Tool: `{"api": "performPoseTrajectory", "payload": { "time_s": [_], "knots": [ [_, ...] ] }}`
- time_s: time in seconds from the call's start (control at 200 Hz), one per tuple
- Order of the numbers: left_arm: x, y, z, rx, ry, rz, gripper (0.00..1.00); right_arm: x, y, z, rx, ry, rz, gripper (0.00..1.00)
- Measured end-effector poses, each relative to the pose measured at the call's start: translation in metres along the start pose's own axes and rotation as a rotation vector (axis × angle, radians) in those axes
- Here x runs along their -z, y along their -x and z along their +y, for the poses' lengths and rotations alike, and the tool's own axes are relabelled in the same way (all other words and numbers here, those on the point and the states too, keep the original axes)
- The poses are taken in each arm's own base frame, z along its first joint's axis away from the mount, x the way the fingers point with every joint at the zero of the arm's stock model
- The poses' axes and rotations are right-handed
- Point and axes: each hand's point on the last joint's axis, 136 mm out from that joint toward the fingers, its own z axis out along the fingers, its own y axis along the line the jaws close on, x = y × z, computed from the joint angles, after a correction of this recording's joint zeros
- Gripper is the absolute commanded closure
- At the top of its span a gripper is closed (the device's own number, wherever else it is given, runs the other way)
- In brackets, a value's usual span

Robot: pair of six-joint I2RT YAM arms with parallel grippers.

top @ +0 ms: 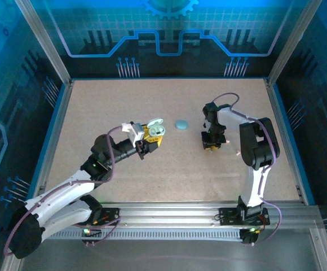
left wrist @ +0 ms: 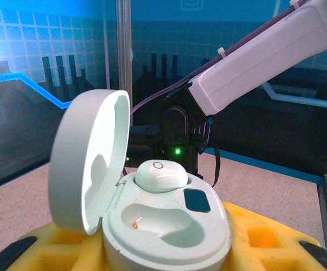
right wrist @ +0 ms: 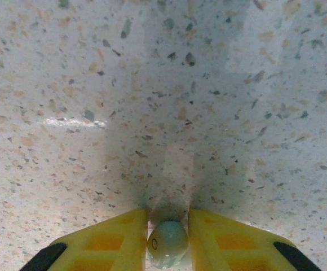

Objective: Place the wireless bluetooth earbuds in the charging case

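My left gripper (top: 151, 138) is shut on the charging case (top: 156, 131), which it holds off the table left of centre. In the left wrist view the white case (left wrist: 169, 226) sits between yellow fingers (left wrist: 270, 240), with its lid (left wrist: 87, 164) swung open to the left. One earbud (left wrist: 160, 175) sits in the far slot. The near slot (left wrist: 163, 217) is empty. My right gripper (top: 211, 145) points down at the table right of centre. Its yellow fingers (right wrist: 115, 240) are part open around a second pale earbud (right wrist: 167, 243) just above the speckled surface.
A small pale blue oval piece (top: 182, 124) lies on the table (top: 169, 169) between the two grippers. Aluminium frame posts and blue edging bound the tabletop on the left (top: 51, 141), right (top: 287, 141) and back.
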Motion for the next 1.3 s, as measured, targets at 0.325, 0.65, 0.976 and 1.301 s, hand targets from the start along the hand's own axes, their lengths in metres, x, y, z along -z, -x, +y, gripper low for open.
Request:
{"api": "performPoseTrajectory", "payload": {
  "time_s": [0.325, 0.65, 0.976, 1.301],
  "knots": [
    [0.000, -0.001, 0.000, 0.001, 0.000, 0.001, 0.66, 0.000, 0.000, 0.001, -0.026, -0.004, 0.001, 0.71],
    [0.000, -0.001, 0.000, 0.001, 0.000, 0.001, 0.66, 0.000, 0.000, 0.001, -0.073, -0.005, -0.016, 0.75],
    [0.000, -0.001, 0.000, 0.001, 0.000, 0.001, 0.66, 0.000, -0.001, 0.002, -0.076, -0.004, -0.022, 0.80],
    [0.000, -0.001, 0.000, 0.001, 0.000, 0.002, 0.66, 0.004, -0.004, 0.012, -0.042, 0.014, -0.029, 0.83]
  ]
}}
